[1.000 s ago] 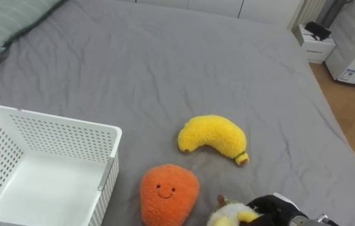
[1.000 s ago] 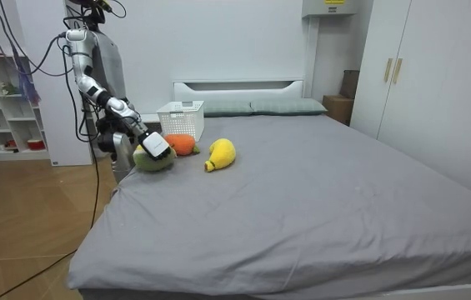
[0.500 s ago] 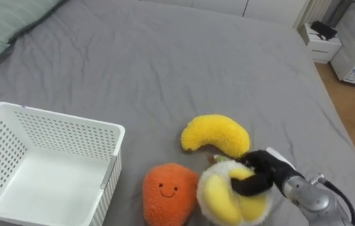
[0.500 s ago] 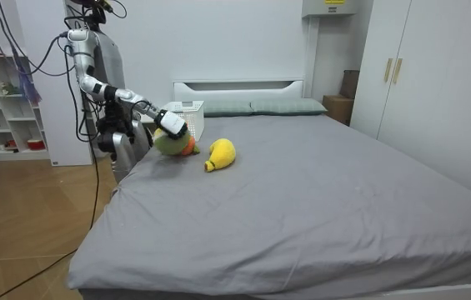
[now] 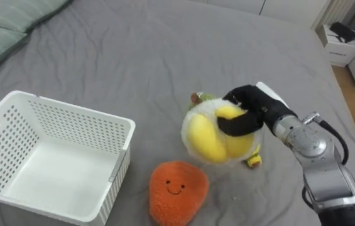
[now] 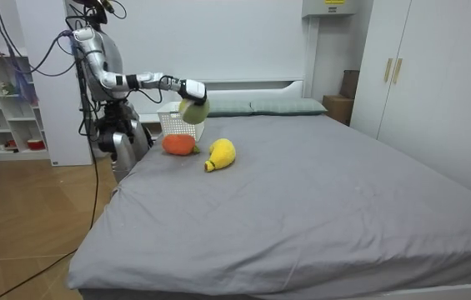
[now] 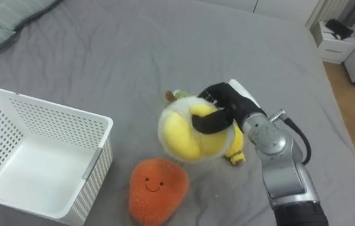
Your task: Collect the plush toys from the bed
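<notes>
Right hand (image 5: 251,105): dark fingers curled tight round the round plush toy (image 5: 210,135), arm stretched out over the bed (image 5: 133,56).
Round plush toy: yellow and white with a green top, clamped in the hand and held clear of the bed.
Orange plush (image 5: 177,191): smiling face up on the bed, below the hand and to its left.
Banana plush (image 6: 220,153): on the bed under the hand, mostly hidden by the held toy in the eye views.
Basket (image 5: 70,125): white and perforated, on the bed, well to the hand's left.

There are three plush toys, a round toy (image 5: 212,135), an orange toy (image 5: 177,191) and a banana (image 6: 220,153), and one basket (image 5: 70,119).
</notes>
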